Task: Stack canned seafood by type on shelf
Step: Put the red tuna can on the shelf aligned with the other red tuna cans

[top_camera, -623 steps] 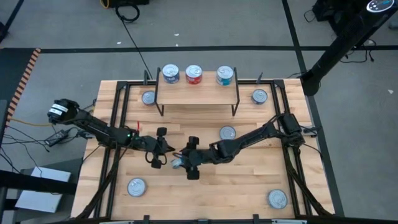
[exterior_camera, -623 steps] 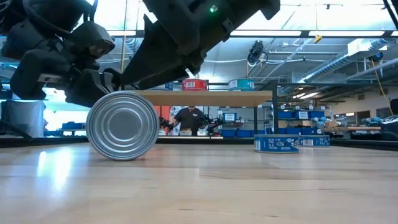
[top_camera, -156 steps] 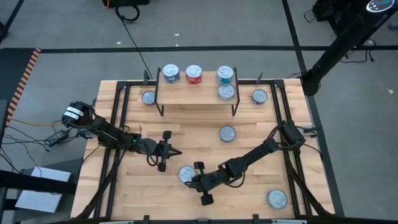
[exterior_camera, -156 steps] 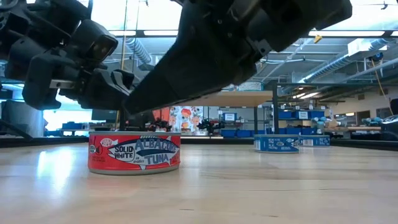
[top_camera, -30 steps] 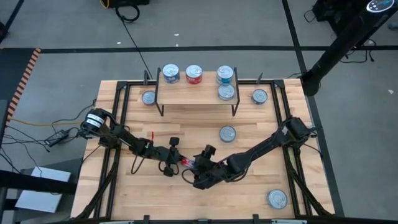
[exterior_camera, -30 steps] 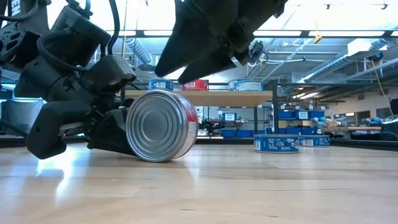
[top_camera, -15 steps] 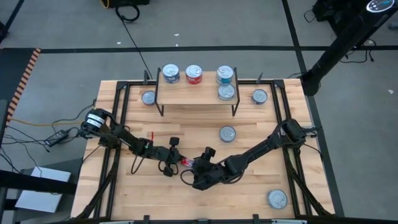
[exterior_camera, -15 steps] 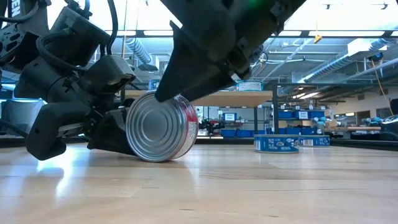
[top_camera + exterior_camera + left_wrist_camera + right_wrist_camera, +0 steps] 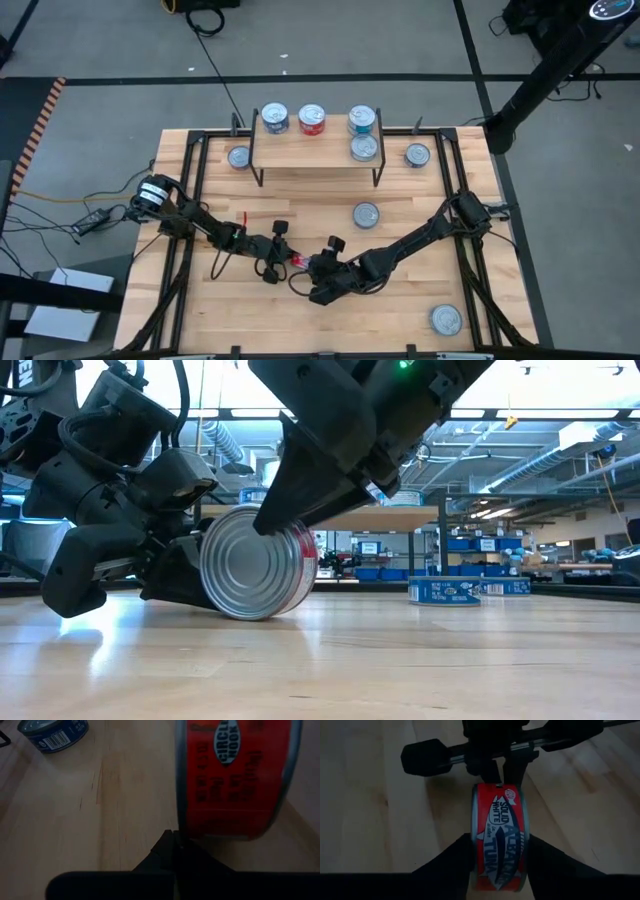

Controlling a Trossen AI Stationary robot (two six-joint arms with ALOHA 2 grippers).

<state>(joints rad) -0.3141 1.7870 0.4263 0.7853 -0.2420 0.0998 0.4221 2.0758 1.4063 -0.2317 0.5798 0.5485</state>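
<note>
Behind the bench [image 9: 420, 300] there is a big workshop hall w/ ceiling lamps and racks of blue boxes. The bench is of light wood slats w/ a black frame.

The shelf [image 9: 316, 150] stands at the far edge, in the middle. On its plank are four tins: a blue one [image 9: 274, 118], a red one [image 9: 313, 119] and a teal one [image 9: 362, 121] in a row at the back, and one more tin [image 9: 364, 148] just in front of the teal one.

Loose tins lie flat on the bench:
- one [image 9: 239, 157] left of the shelf
- one [image 9: 417, 155] right of it
- one [image 9: 366, 214] in front of the shelf, to the right
- one [image 9: 446, 320] at the near right corner

The red tin [image 9: 258, 563] I work on is near the bench centre, approx. between my two arms. It stands on its edge, the silver face towards the low camera, the rim touching the wood.

My right jaws come down on it from above. One finger [image 9: 451, 860] lies on each flat face, so they are grasping the red tin.

My left jaws are clenched, w/ nothing between them. Their tip is at the rim of the red tin, low on its left side.

From my left wrist I see the red label close up, and a blue tin [image 9: 52, 734] farther off on the bench.
</note>
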